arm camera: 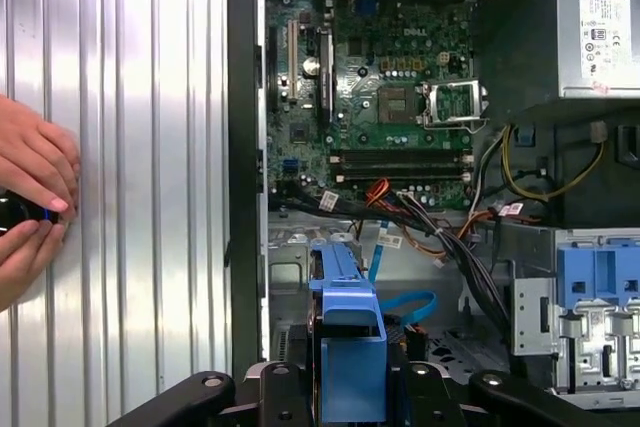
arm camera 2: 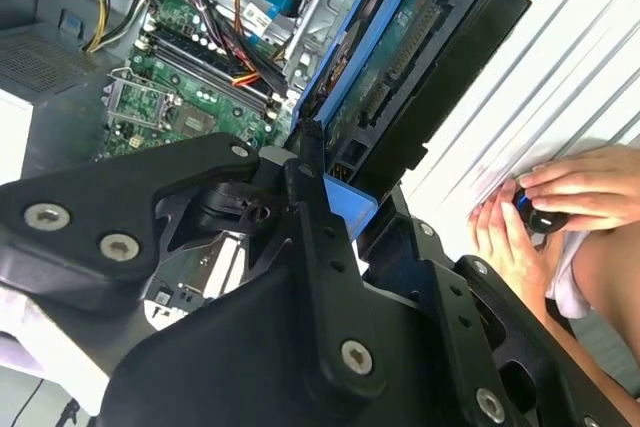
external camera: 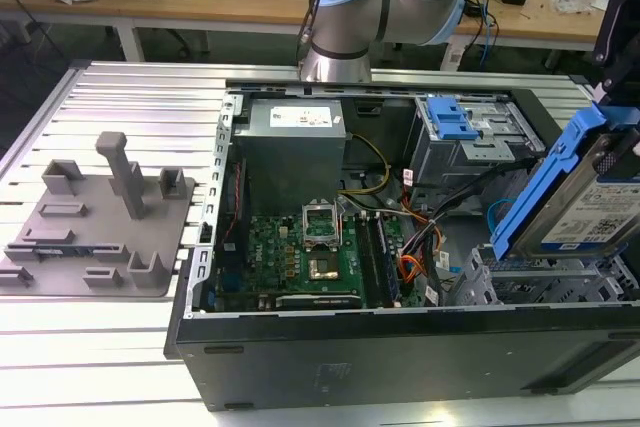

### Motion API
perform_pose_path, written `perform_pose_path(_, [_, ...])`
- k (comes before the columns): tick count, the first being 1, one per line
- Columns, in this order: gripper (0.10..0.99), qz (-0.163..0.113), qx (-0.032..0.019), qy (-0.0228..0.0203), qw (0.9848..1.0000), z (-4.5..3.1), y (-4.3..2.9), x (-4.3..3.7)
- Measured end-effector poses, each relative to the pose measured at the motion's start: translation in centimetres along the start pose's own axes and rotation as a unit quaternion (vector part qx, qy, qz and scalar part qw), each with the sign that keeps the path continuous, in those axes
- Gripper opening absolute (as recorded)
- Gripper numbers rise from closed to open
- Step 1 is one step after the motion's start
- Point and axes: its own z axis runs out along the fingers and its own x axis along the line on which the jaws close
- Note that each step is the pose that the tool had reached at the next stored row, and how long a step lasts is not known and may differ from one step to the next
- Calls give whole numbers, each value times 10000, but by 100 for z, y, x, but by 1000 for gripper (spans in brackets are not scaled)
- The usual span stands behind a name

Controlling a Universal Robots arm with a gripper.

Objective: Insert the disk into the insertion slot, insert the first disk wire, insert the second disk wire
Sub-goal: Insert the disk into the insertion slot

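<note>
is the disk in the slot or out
Out: the gripper holds the disk tilted above the slot, not seated in it.

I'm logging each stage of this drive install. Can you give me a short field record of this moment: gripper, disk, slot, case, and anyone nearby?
gripper: shut on the disk's blue carrier
disk: steeply tilted, held above the insertion slot, not seated
insertion slot: grey perforated cage at the exterior view's right end of the computer case
computer case: lying open, motherboard exposed
person: hands on the table beside the case, around a small dark object
</note>
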Motion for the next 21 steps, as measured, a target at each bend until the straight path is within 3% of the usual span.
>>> perform_pose_path(9, [365,-3,0,0,10000,39,-46,-47])
perform_pose_path(21, [365,-7,0,0,10000,141,-51,-87])
